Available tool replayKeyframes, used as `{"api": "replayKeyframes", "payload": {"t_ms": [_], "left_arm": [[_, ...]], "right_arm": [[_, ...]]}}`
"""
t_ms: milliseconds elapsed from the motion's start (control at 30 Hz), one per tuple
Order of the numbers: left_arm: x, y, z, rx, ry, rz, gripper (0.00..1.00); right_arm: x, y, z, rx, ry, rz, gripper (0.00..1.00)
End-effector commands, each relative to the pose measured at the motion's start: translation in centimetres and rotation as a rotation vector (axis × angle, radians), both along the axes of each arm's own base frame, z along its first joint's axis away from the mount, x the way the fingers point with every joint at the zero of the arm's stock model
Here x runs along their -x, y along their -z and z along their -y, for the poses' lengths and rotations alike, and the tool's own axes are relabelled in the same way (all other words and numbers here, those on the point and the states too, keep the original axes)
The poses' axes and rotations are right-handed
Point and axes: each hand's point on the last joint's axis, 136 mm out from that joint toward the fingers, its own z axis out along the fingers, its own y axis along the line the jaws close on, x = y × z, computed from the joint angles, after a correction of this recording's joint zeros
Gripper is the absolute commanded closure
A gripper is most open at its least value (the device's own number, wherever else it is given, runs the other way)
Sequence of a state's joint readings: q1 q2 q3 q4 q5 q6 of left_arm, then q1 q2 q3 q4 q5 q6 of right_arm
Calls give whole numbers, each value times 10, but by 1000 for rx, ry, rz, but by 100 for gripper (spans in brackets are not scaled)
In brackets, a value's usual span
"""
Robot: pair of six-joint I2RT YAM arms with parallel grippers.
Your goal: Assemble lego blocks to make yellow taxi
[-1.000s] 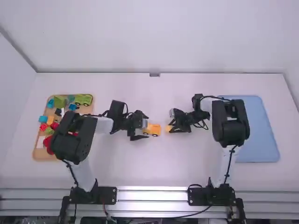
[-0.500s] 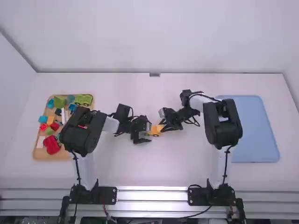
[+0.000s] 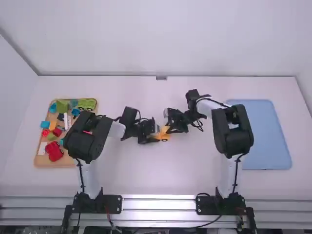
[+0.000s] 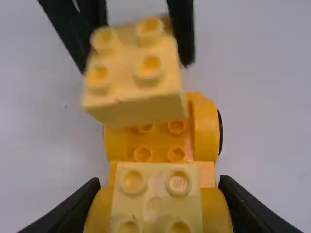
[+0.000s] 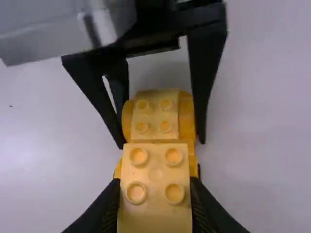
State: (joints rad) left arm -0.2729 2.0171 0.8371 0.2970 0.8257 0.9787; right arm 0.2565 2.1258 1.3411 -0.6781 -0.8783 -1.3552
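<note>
In the high view, my left gripper (image 3: 154, 134) is at the left end of the yellow wheeled car base (image 3: 164, 138), and my right gripper (image 3: 169, 127) is over its right part. The left wrist view has my left gripper (image 4: 159, 191) shut on the car base (image 4: 204, 128), whose gripped end bears a pale yellow four-stud block (image 4: 155, 199). A second pale yellow block (image 5: 155, 194) is gripped by my right gripper (image 5: 155, 182). It hangs above the other end of the base, whose studs show beneath it. Whether it touches the base, I cannot tell.
At the far left, a wooden tray (image 3: 38, 158) holds several coloured blocks, a green vehicle (image 3: 87, 104) and a red piece (image 3: 54, 152). A blue tray (image 3: 265, 136) lies at the right. The two grippers are very close together.
The right gripper has travelled left with its block, from beside the car base to above it. My left gripper has shifted slightly right, and the gap between the grippers has narrowed.
</note>
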Motion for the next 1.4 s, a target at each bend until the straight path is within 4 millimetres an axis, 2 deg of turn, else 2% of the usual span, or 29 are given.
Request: {"api": "replayKeyframes", "payload": {"t_ms": [0,133,200,267,467,667,800,1133,1367], "left_arm": [[-1,8,-3,-26,-30,-33,50],[-1,7,-2,-24,-30,-32,50],[-1,7,-2,-23,-29,-31,50],[-1,7,-2,-24,-30,-31,50],[0,8,-3,-25,-31,-37,50],[6,10,-3,-27,-20,-66,58],[22,8,1,-1,74,-55,63],[22,8,0,-4,73,-54,59],[21,8,0,-3,73,-50,59]], "right_arm": [[-2,-31,0,-22,18,66,96],[4,-42,1,5,41,136,97],[3,-41,1,22,72,155,98],[3,-31,-1,38,111,172,98],[13,-4,-4,32,170,160,85],[20,4,-2,38,174,147,87],[24,10,-2,47,161,144,89],[35,23,-9,83,111,151,92],[34,30,-10,143,132,154,94]]}}
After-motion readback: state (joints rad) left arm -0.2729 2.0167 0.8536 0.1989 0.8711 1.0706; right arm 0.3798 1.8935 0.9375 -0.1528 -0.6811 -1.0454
